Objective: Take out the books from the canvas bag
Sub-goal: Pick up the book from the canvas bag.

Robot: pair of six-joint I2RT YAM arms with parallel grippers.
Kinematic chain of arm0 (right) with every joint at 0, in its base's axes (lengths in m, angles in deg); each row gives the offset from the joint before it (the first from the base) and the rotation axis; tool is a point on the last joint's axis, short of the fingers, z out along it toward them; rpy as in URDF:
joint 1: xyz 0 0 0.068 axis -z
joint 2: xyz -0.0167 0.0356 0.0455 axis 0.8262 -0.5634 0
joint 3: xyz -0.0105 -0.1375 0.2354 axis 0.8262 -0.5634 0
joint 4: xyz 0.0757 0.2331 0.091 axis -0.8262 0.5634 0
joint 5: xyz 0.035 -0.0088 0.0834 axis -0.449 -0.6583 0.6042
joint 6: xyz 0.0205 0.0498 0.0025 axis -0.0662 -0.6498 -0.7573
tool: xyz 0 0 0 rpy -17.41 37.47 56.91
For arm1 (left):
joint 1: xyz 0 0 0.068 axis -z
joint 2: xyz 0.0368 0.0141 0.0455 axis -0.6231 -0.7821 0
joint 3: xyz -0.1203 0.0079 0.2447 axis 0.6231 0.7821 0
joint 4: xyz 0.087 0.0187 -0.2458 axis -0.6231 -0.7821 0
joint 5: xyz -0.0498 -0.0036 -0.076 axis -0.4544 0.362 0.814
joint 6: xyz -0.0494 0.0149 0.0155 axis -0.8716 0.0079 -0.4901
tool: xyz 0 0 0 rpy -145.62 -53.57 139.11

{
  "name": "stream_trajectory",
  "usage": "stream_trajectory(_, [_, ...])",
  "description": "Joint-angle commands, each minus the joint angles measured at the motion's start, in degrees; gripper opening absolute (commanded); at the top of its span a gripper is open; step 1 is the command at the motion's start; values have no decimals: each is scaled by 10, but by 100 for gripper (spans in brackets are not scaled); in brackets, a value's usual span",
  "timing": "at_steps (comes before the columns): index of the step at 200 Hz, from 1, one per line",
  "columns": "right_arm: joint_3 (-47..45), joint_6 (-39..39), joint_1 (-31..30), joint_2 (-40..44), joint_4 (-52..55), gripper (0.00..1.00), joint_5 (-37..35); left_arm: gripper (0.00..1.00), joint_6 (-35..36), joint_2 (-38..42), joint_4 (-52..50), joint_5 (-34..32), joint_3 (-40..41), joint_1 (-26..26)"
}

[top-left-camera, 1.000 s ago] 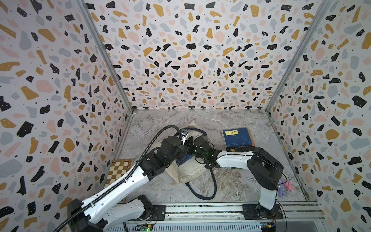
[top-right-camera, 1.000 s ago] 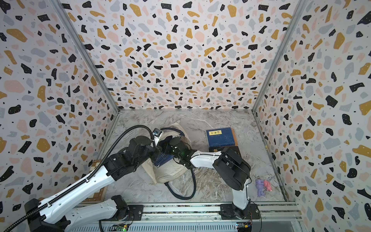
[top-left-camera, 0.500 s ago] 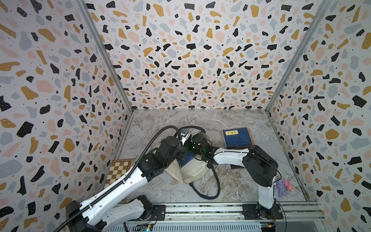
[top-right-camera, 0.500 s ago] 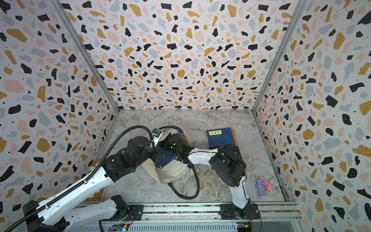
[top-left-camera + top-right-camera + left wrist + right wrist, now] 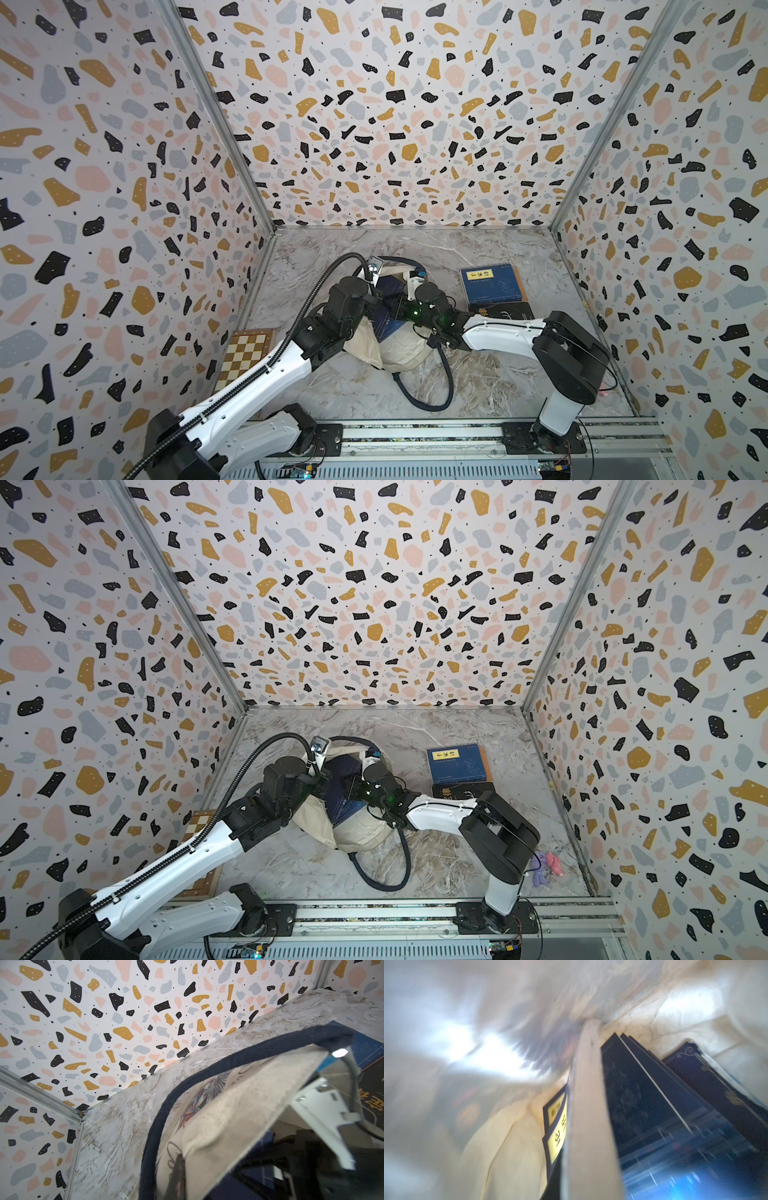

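Note:
The cream canvas bag (image 5: 399, 353) (image 5: 361, 833) stands mid-table, its mouth facing up. My left gripper (image 5: 375, 298) (image 5: 321, 779) is shut on the bag's rim; a dark finger (image 5: 178, 1172) presses the cloth (image 5: 239, 1109) beside the navy handle (image 5: 166, 1109). My right gripper (image 5: 401, 309) (image 5: 353, 789) reaches into the mouth and is shut on a navy book, whose cream page edge (image 5: 589, 1126) runs up from the jaws. More navy books (image 5: 654, 1095) and a yellow label (image 5: 557, 1140) show inside. Two books (image 5: 492, 284) (image 5: 457, 764) lie on the table to the right.
A chessboard box (image 5: 245, 353) (image 5: 199, 825) lies by the left wall under my left arm. The bag's navy strap loops (image 5: 432, 399) toward the front rail. A small purple and pink toy (image 5: 546, 866) sits behind the right arm's base.
My right gripper has stayed in the bag's mouth and its jaws have narrowed onto a book. The left gripper keeps its hold on the rim.

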Motion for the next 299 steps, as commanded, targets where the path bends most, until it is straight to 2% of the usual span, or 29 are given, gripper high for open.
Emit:
stream_trajectory(1, [-19,37,7,85,-39,0,-28,0,-1,-12,12,-29,-4,-17])
stream_trajectory(54, [-94,79,11,228,6,0,-51,0,6,-26,8,-38,-9,-21])
stream_trajectory(112, [-120,123,23,296,63,0,22,0,-21,-41,-20,-45,-28,-24])
stream_trajectory(146, [-157,145,28,409,102,0,-33,0,-40,-26,-38,-20,-23,-24])
stream_trajectory(171, [-167,156,45,460,141,0,-46,0,-51,-24,-44,-15,-25,-24])
stream_trajectory(204, [-195,148,87,516,157,0,-36,0,-58,-29,-53,-6,-29,-24])
stream_trajectory(246, [-216,131,153,585,201,0,-65,0,-64,-12,-53,-4,-22,-24])
stream_trajectory(275, [-236,80,234,613,246,0,-74,0,-64,-10,-53,-3,-21,-24])
stream_trajectory(299, [-271,24,310,631,256,0,-42,0,-65,-9,-55,2,-20,-24])
